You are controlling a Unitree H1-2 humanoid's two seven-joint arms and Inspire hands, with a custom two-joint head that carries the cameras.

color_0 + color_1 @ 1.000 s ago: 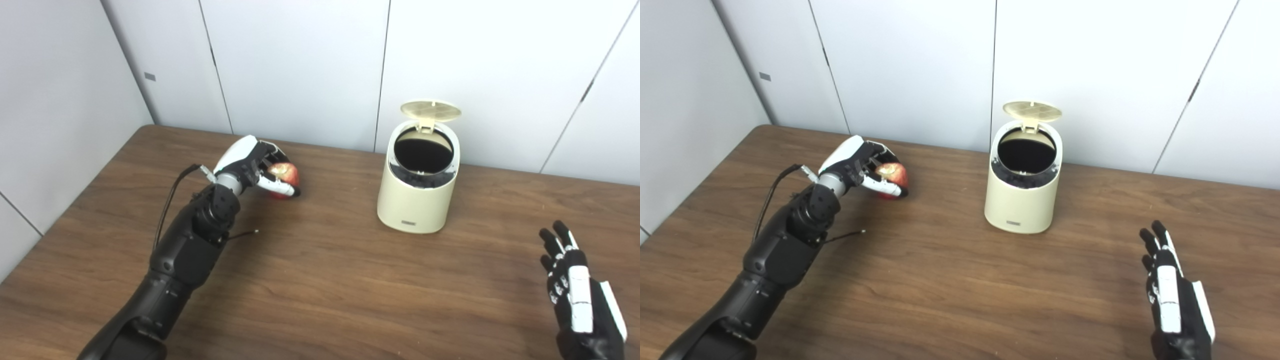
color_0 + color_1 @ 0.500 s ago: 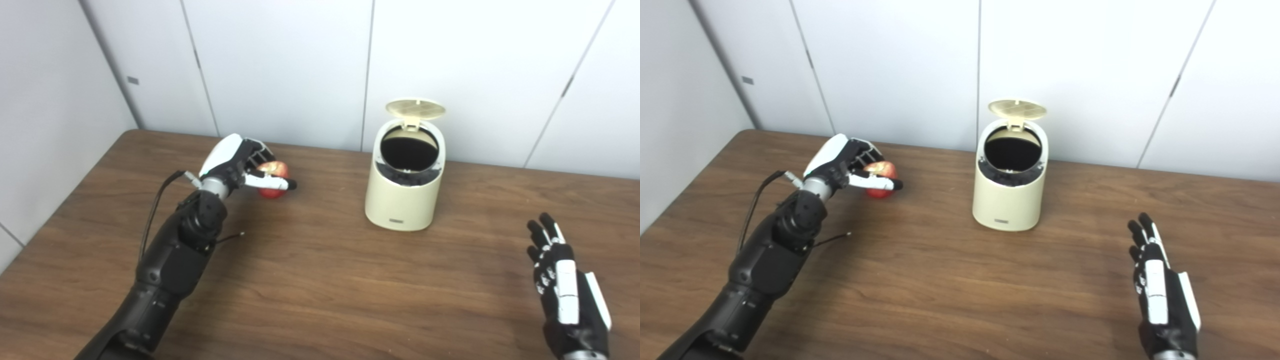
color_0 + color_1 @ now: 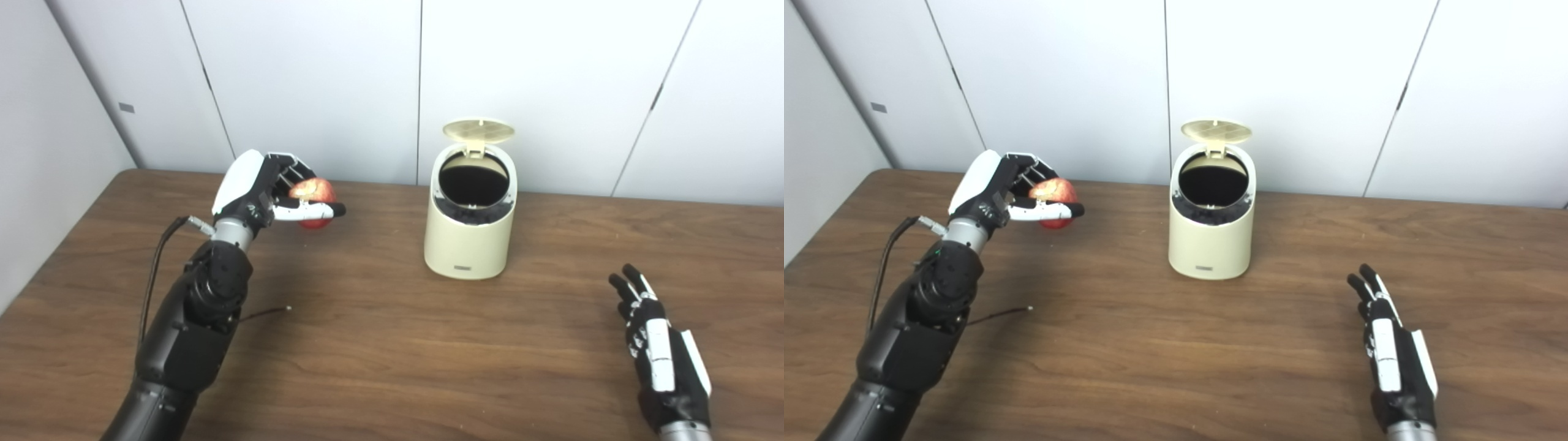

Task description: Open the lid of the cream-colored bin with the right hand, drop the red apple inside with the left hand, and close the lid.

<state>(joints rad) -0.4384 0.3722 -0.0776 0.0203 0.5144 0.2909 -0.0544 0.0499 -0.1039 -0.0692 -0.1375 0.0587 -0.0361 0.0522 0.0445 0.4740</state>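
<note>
One round red apple (image 3: 313, 202) sits gripped in the left hand (image 3: 263, 190), held above the brown wooden bench (image 3: 392, 343), well left of the cream-colored plastic bin (image 3: 470, 211), lid (image 3: 478, 128) up. Right hand (image 3: 658, 349) empty, fingers spread, near the bench edge.

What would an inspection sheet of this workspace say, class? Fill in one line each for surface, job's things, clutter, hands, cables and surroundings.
Surface: brown wooden table.
Job's things: cream-colored bin upright, its lid tipped up at the back, dark inside; red apple held above the table, left of the bin.
Clutter: nothing seen.
Hands: left hand shut on the apple; right hand open, low at the table's right, holding nothing.
Cables: black cable looping along the left forearm; thin wire sticking out beside it.
Surroundings: white wall panels behind.
</note>
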